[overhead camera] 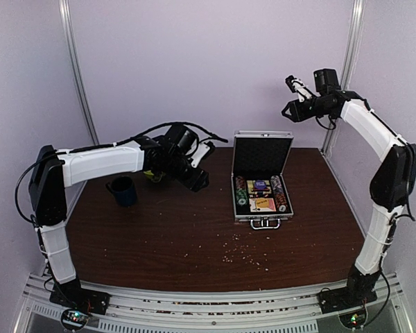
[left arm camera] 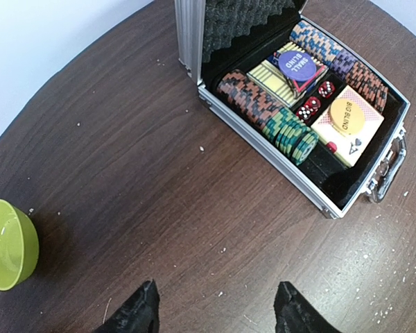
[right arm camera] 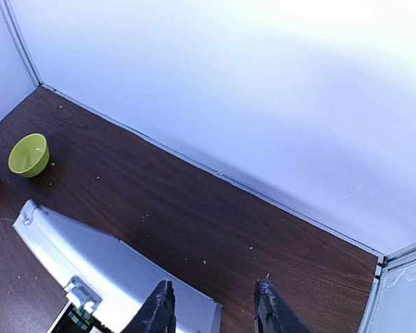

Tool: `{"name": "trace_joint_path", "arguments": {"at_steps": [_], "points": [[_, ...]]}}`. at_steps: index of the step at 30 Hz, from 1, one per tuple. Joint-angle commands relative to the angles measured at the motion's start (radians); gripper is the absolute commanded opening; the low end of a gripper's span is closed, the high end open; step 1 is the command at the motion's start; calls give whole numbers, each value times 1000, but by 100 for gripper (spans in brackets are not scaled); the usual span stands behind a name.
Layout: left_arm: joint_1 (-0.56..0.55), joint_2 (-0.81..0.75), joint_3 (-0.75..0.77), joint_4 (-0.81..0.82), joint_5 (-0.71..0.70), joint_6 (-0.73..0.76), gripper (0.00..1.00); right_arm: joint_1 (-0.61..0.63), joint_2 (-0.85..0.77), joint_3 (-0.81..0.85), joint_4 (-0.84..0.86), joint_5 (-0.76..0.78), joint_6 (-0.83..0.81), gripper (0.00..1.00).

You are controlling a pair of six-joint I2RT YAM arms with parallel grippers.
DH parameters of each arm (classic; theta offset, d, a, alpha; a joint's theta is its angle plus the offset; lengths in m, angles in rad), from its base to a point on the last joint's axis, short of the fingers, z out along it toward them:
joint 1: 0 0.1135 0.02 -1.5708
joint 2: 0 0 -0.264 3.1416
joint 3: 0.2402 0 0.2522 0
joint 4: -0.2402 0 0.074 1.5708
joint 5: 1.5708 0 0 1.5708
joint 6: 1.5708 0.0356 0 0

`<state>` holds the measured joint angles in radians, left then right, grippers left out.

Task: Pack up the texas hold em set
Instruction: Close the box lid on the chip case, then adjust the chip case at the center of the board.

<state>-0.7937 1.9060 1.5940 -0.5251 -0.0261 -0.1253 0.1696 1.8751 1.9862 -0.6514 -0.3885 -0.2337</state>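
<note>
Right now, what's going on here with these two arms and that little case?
Two robot arms are packing up a poker set. The case sits open on the table, lid upright, with chips, cards and dice already inside. Neither arm holds anything. The left gripper hangs open over the table beside the case, and the right gripper is raised high behind it, also open. A mug and bowl stand off to the left.

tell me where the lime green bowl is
In the right wrist view the lime-green bowl sits left of the silver case, toward the back wall, beside the blue mug.
</note>
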Motion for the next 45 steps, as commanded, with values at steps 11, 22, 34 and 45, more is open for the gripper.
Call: {"name": "trace_joint_path", "arguments": {"at_steps": [11,22,34,45], "points": [[-1,-10,23,16,-1,-4,57,-58,202,214,-529,-200,-252,39],[-1,16,23,16,17,-11,58,-64,19,-245,-313,-115,-207,45],[-1,27,19,16,55,-24,62,-67,58,-494,-264,-167,-197,58],[-1,33,21,15,46,-26,62,-42,96,-602,-334,-362,-308,57]]}}
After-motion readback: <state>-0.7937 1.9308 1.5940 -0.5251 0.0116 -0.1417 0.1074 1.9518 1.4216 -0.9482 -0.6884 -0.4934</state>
